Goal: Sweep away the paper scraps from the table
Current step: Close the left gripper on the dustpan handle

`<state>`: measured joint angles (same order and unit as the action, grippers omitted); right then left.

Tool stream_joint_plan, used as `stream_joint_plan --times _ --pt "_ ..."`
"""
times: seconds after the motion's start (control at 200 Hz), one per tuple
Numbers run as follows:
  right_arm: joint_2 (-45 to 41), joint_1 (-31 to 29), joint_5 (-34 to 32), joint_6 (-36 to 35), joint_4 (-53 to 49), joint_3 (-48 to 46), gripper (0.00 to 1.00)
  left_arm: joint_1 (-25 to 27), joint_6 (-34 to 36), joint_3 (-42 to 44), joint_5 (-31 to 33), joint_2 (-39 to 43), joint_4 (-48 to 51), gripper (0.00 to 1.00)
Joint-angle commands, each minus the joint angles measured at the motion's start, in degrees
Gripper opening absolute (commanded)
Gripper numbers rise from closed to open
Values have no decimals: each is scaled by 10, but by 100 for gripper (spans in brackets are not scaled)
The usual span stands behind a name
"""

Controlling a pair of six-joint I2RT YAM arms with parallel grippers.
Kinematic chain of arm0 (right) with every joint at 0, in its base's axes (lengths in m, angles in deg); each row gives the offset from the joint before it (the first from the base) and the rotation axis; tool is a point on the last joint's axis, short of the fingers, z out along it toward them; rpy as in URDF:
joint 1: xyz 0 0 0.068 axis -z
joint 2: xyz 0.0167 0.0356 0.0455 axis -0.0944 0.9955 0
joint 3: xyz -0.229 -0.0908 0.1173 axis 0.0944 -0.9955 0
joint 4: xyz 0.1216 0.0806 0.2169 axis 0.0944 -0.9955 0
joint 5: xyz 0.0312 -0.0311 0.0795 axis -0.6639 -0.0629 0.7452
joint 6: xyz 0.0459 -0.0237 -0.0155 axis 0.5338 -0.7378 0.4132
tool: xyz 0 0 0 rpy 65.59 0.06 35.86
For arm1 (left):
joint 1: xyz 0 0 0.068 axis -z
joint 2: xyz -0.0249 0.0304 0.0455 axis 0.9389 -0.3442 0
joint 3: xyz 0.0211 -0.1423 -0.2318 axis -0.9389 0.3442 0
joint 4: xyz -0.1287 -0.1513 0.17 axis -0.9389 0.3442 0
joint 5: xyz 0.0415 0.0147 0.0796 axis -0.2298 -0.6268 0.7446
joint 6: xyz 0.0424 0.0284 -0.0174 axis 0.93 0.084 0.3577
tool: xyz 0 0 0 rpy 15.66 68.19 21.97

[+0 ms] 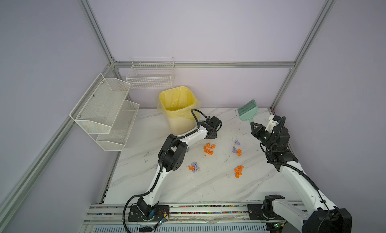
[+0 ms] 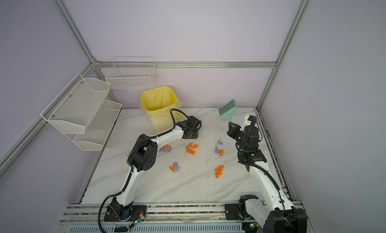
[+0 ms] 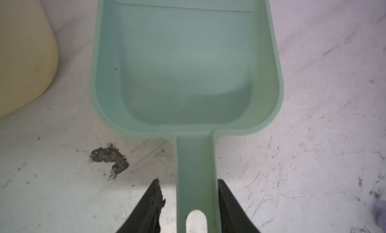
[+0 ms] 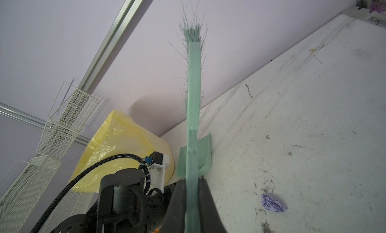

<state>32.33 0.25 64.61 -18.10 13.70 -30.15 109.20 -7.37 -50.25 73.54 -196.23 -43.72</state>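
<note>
L claw [image 3: 188, 180] straddles dustpan [image 3: 188, 65] handle, L wrist only

The left arm [image 1: 157, 184] rises from its base to a raised elbow, its forearm angled forward toward the middle. The left pincer [image 3: 188, 180] is held low with its jaws apart. The right arm [image 1: 292, 177] stretches forward with its wrist tilted up, and the right pincer [image 1: 254, 125] is clamped on a brush [image 1: 248, 111].

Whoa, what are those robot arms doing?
They are getting ready to sweep. The right gripper is shut on the mint-green brush, held up off the table with its bristles in the air. The left gripper straddles the handle of the empty dustpan lying by the yellow-lined bin, not clamped yet. The orange and purple paper scraps lie in clusters on the table.
</note>
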Motion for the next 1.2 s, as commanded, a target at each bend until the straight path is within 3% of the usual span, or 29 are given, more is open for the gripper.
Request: stream_joint_plan --times 0.0,0.76,1.19 --pt "-8 1 4 -6 28 2 0 -3 2 -56 -9 -12 -5 43" --pt "-18 2 3 -11 20 5 0 -7 0 -74 0 -17 4 38" --pt "-28 2 -6 -24 7 9 0 -8 6 -77 9 -14 8 22"
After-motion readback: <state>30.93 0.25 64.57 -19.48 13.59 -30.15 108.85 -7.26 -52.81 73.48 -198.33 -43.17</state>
